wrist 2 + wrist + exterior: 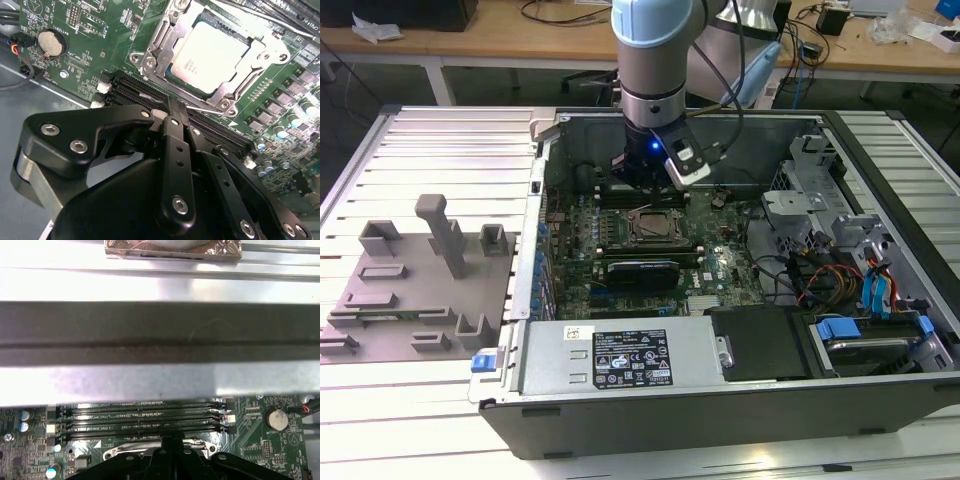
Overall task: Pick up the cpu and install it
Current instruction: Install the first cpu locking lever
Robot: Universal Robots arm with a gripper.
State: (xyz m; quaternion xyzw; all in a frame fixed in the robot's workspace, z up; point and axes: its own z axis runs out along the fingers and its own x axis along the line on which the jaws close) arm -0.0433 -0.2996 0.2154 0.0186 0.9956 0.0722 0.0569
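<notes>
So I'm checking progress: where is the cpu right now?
The cpu sits in its metal socket frame on the green motherboard, beside the memory slots in the second wrist view, apart from the gripper.

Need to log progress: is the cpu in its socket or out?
In. The cpu lies flat inside the metal socket frame on the motherboard, with the gripper just beside it.

exterior: high, looking down into computer case (pixel 740 400) | both wrist views: close on motherboard (pixel 95 30), sharing memory slots (pixel 140 420)
</notes>
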